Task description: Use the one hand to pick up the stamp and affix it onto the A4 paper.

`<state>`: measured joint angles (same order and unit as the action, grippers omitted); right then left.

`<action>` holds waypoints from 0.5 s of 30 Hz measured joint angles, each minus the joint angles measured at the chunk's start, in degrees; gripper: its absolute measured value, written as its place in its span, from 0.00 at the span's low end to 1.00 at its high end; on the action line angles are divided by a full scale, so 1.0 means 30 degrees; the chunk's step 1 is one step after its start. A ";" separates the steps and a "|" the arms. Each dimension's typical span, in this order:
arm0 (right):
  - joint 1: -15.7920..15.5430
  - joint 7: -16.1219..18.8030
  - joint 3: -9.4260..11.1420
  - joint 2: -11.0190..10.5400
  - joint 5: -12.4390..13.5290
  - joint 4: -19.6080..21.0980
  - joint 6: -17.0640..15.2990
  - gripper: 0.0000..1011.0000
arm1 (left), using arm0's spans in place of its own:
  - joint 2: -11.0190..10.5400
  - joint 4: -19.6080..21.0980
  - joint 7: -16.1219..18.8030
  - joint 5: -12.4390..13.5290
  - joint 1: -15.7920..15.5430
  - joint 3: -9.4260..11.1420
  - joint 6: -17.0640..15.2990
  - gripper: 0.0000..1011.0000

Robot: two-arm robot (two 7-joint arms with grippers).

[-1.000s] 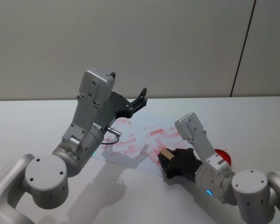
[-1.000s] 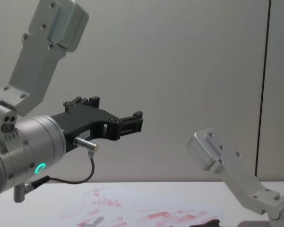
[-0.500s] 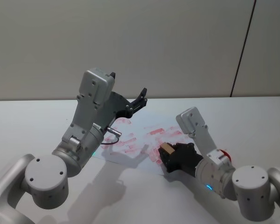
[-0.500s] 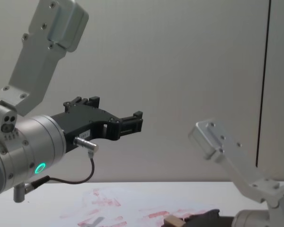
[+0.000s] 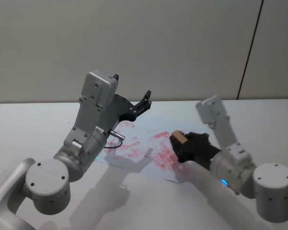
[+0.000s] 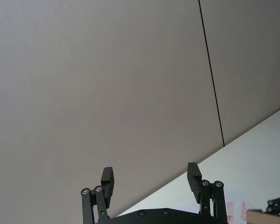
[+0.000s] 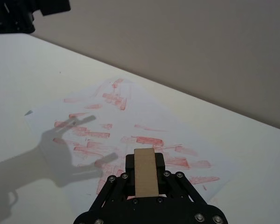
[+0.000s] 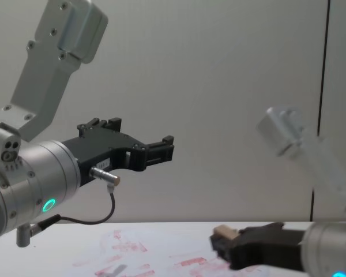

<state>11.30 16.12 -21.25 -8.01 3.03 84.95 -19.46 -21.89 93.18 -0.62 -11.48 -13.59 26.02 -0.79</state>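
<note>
My right gripper (image 5: 179,142), black on a silver-white wrist, is shut on the stamp (image 5: 178,137), a small tan wooden block. It hovers above the right part of the A4 paper (image 5: 134,143), a white sheet covered in smudged red marks. In the right wrist view the stamp (image 7: 146,172) sits clamped between the fingers, with the A4 paper (image 7: 107,121) below and ahead. The chest view shows the stamp (image 8: 224,233) raised off the table in the right gripper (image 8: 221,244). My left gripper (image 5: 146,98) is held high over the paper's far edge, open and empty.
The white table (image 5: 33,124) spreads around the sheet, with a grey wall behind. The left arm's large grey link (image 5: 93,110) and its looping black cable (image 8: 98,216) stand over the paper's left side. Arm shadows fall across the sheet.
My right gripper has lifted the stamp off the paper's right part and carried it up and a little to the right. The left arm has not moved.
</note>
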 joint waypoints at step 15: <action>-0.1857 -0.1105 0.1442 -0.2109 0.1815 0.2988 -0.0125 0.22 | 0.0000 0.0000 0.0001 0.0000 0.0000 0.0001 -0.0001 0.99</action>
<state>5.73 12.80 -16.92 -14.33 8.47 93.91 -19.84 -21.89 93.18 -0.62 -11.48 -13.59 26.02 -0.80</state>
